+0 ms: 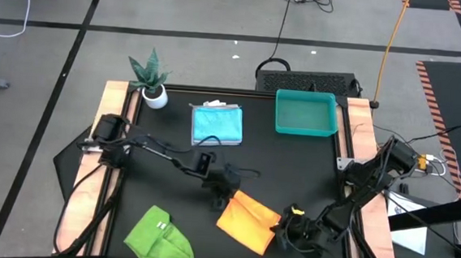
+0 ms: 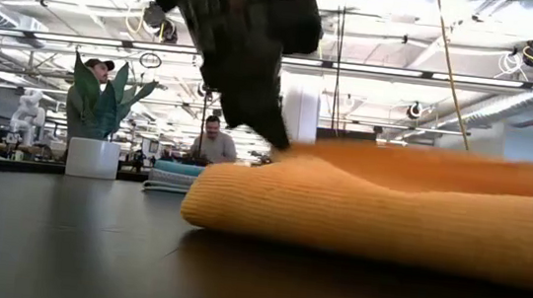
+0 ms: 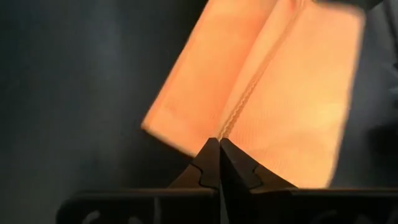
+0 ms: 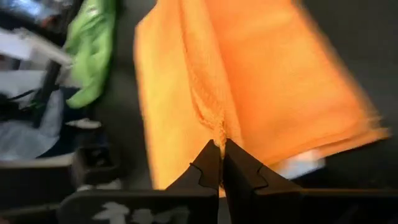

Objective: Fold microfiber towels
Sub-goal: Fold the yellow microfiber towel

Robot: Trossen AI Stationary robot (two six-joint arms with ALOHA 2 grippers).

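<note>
Orange towel (image 1: pixel 247 220) lies between lime towel (image 1: pixel 159 238) and right tool (image 1: pixel 290 228).

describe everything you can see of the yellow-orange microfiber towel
The yellow-orange microfiber towel is a soft, finely ribbed cloth, folded over itself into a thick, layered rectangle with a stitched hem showing. It lies flat and askew on the black table near the front edge. The left gripper, shut, pinches its edge at one end; the right gripper, shut, pinches the opposite end.

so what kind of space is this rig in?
Likely an open industrial lab or workshop: exposed ceiling beams and strip lights, people at benches behind the table, hazard-striped floor tape and cables on bare concrete.
</note>
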